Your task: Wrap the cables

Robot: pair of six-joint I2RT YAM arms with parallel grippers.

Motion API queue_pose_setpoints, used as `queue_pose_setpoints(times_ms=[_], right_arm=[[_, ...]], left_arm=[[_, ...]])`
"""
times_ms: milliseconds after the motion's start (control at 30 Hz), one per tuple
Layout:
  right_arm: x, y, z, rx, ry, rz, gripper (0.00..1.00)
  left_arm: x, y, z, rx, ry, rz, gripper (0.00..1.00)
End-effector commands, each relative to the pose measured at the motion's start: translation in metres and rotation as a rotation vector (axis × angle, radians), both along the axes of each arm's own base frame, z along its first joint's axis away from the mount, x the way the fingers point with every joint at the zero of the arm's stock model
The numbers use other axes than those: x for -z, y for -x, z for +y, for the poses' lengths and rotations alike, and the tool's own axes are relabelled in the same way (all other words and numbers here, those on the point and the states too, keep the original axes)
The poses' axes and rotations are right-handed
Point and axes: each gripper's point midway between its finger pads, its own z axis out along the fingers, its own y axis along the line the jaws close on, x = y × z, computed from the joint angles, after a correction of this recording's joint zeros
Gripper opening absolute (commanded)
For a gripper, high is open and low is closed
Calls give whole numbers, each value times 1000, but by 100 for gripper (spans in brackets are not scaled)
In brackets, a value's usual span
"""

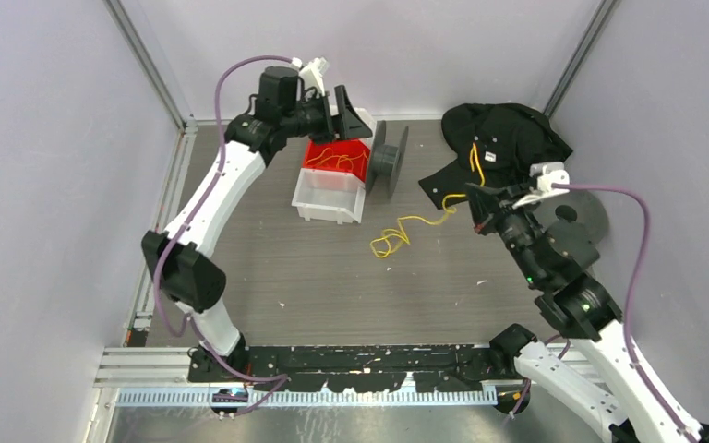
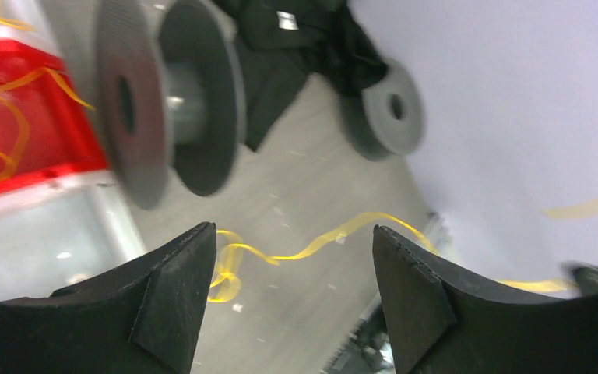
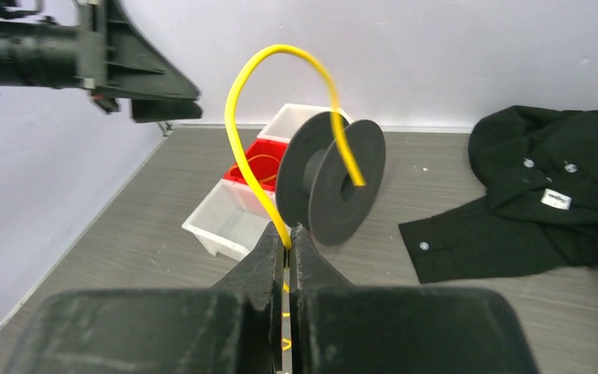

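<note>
A yellow cable (image 1: 397,235) lies in loose loops on the table and runs up to my right gripper (image 1: 473,196), which is shut on it. In the right wrist view the cable (image 3: 276,54) arches up from the pinched jaws (image 3: 288,236) toward a dark grey spool (image 3: 335,179). That spool (image 1: 388,159) stands on edge beside the bins. My left gripper (image 1: 362,118) hangs open above the red bin, holding nothing. Between its fingers (image 2: 292,257) the cable (image 2: 319,243) shows on the table far below. More yellow cables (image 1: 337,159) lie in the red bin (image 2: 54,136).
A white bin (image 1: 330,196) adjoins the red one. A black garment (image 1: 503,138) lies at the back right. A second grey spool (image 1: 580,214) sits by the right wall behind my right arm. Walls close in on three sides.
</note>
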Motion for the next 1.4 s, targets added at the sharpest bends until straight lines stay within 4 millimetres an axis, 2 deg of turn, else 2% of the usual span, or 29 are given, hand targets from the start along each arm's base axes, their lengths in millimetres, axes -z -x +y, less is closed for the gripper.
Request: queue_pose_setpoints(times_ms=[0,33,133,233,400,600,633,700,733,800,900,1000,1100,1133,1267,1367], right_arm=[[6,25,-24,25,100,78,1],[1,32,-28,26,98,78,0],[-8,47,-36,18,84,84,0],[-14,58,-41,16,67,98,1],[-17,64,-45,21,48,104,1],[-16,61,-41,13,32,111,1],[-16,60,-38,4,30,114,0],[-15,59,-31,-28,37,123,0],[-14,58,-27,-46,47,129,1],[-12,59,-19,-86,71,145,0],[-10,60,-3,-177,109,170,1],[-7,60,23,-302,127,207,1],[-4,54,50,-413,124,239,1],[-2,52,58,-453,124,253,1],[3,34,79,-574,58,309,1],[0,7,80,-612,-60,321,0]], left_arm=[[46,-48,-2,-100,-220,-110,75],[61,-59,-8,-103,-263,-122,75],[87,-78,-18,-117,-386,-179,74],[105,-97,-25,-141,-441,-242,72],[129,-116,-32,-144,-468,-257,61],[141,-119,-39,-111,-514,-298,38],[141,-119,-39,-108,-524,-306,30],[143,-119,-38,-101,-541,-308,5],[143,-117,-38,-91,-550,-305,1],[141,-111,-38,-55,-555,-309,0],[127,-92,-36,8,-535,-340,0],[116,-70,-33,40,-519,-371,0],[117,-47,-33,62,-544,-396,0],[126,-42,-28,52,-575,-395,0],[134,-22,-17,39,-651,-483,0],[139,-9,-15,67,-648,-496,0]])
